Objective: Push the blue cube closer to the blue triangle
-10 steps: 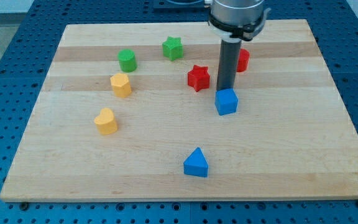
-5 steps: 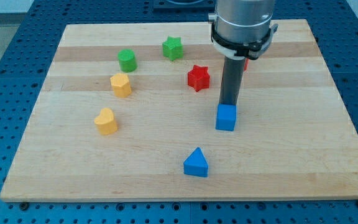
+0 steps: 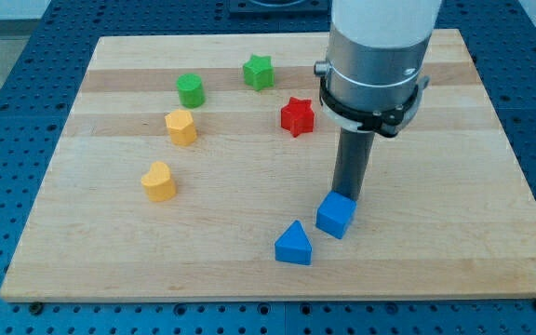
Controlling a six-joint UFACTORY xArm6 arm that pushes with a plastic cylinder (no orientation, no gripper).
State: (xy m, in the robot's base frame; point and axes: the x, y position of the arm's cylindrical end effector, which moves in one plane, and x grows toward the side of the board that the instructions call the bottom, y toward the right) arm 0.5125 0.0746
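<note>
The blue cube (image 3: 335, 216) lies on the wooden board (image 3: 110, 261) near the view's bottom, slightly turned. The blue triangle (image 3: 293, 244) sits just below and left of it, a small gap apart. My tip (image 3: 347, 197) stands right behind the cube, at its upper right edge, touching or nearly touching it. The arm's grey body hangs above it.
A red star (image 3: 297, 116) lies above the cube. A green star (image 3: 259, 71) and a green round block (image 3: 191, 90) lie near the view's top. Two orange blocks (image 3: 180, 127) (image 3: 158, 181) lie on the left.
My tip has moved toward the view's bottom, pushing the blue cube down until it lies close to the blue triangle. The red block behind the arm is now hidden.
</note>
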